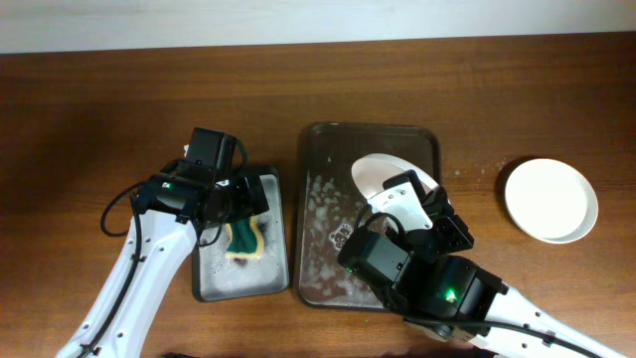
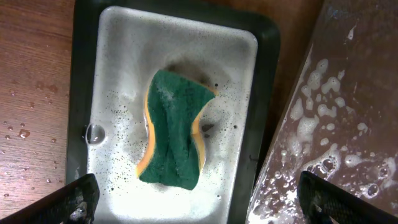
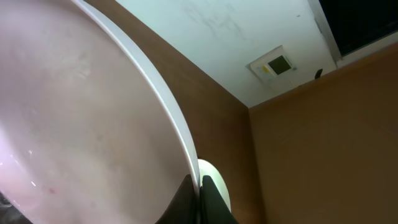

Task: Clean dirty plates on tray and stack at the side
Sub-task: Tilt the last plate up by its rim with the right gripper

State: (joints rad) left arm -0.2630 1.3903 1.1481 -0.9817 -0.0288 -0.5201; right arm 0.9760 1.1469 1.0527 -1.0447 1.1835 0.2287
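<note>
While the left gripper (image 2: 202, 202) hangs wide open over the sponge (image 2: 174, 134), the right gripper (image 3: 200, 196) pinches the rim of a tilted white plate (image 3: 81, 112).

**A brown wooden table under a pale wall**

The table (image 1: 99, 99) is dark brown wood with a long grain running side to side, and it has a soft sheen under even light. A pale strip (image 1: 298, 20) runs along its far edge. A few water droplets (image 2: 22, 130) sit on the wood at the left. From the right wrist's tilted view, a white wall (image 3: 205, 31) rises behind the brown wood. It carries a small square fitting (image 3: 277, 64) with a dark centre. A dark panel (image 3: 360, 22) with a light border sits in the upper corner; I cannot tell whether it is a window.
</note>
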